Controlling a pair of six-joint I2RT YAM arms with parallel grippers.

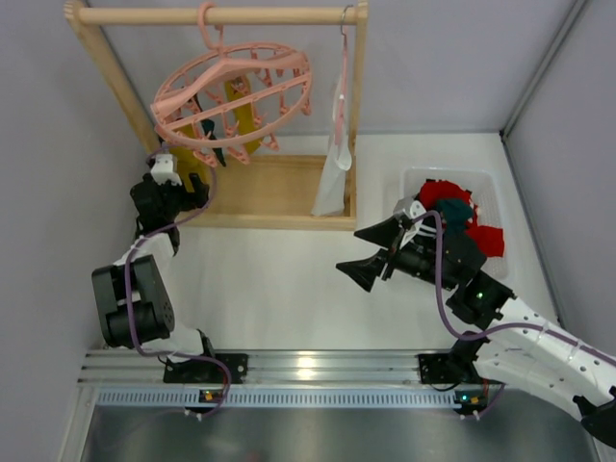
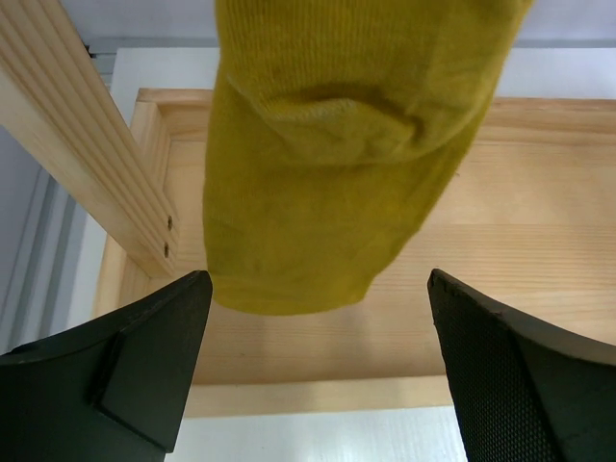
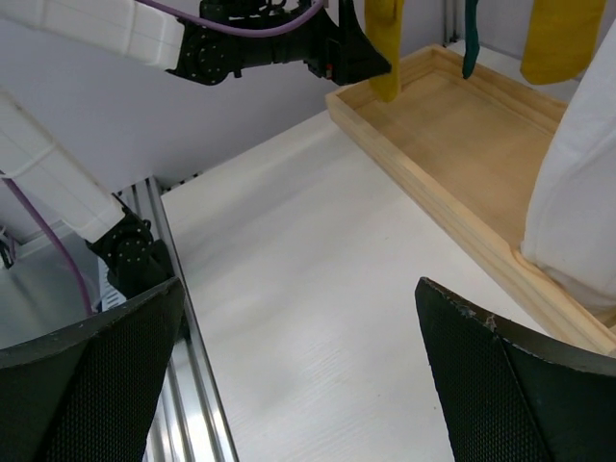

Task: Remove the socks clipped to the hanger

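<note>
Socks hang clipped to the hanger, so left fingers gape empty, lined up on a mustard one, right fingers wide and empty too.

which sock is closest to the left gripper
The mustard yellow sock at the left edge of the hanger, just before the left gripper; the other socks hang farther right.
</note>
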